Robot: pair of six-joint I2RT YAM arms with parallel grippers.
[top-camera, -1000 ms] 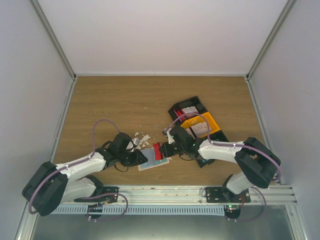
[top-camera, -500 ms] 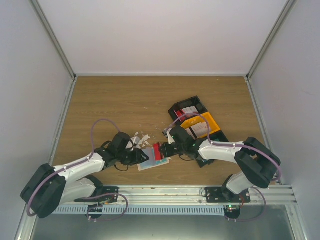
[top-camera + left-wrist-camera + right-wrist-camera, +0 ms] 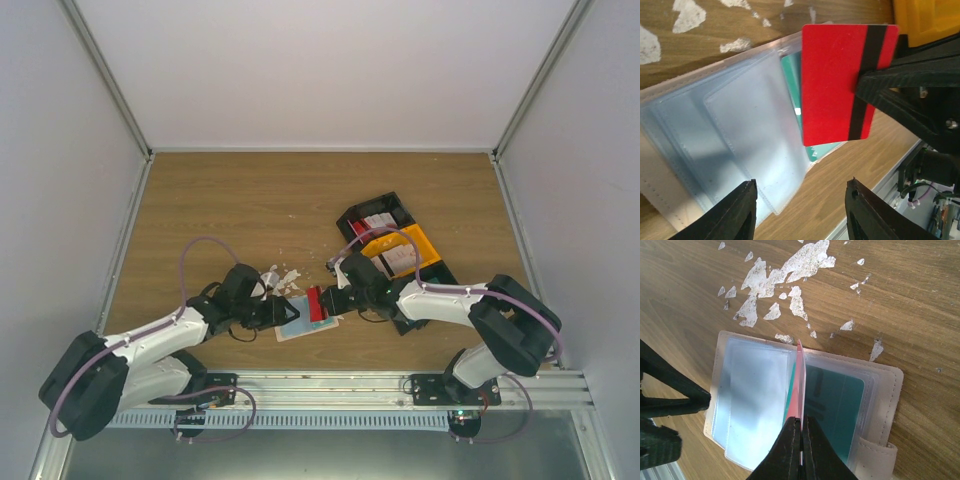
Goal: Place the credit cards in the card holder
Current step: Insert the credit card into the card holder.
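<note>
In the top view the left gripper point(image 3: 284, 312) sits at the left edge of the open wallet point(image 3: 303, 326), jaws too small here to judge. The right gripper point(image 3: 327, 302) pinches a red card point(image 3: 316, 303) upright over the wallet's right half. The wallet lies on the table point(image 3: 230, 210) near the front edge, between the two grippers, with white scraps point(image 3: 283, 277) just beyond it and a black bin point(image 3: 385, 222) to the right. Compared with a second ago the left arm's elbow has slid slightly left and nearer, while wallet and red card lie as before.

From the left wrist, the left gripper point(image 3: 802, 210) stands partly open, its fingers point(image 3: 735, 210) well apart and clamping nothing (a corner of a clear sleeve reaches in between them). The wallet point(image 3: 730, 130) spreads just ahead, a teal card point(image 3: 791, 75) tucked in a sleeve. The red card point(image 3: 835, 85) hangs above it, pinched at its black stripe by the right gripper point(image 3: 905, 90).

From the right wrist, the right gripper point(image 3: 801, 427) is closed tight on the red card point(image 3: 800, 385), seen edge-on over the wallet point(image 3: 885, 390), directly below. The teal card point(image 3: 832, 400) fills the right sleeve. The left gripper point(image 3: 665, 405) shows dark at the wallet's left.
</note>
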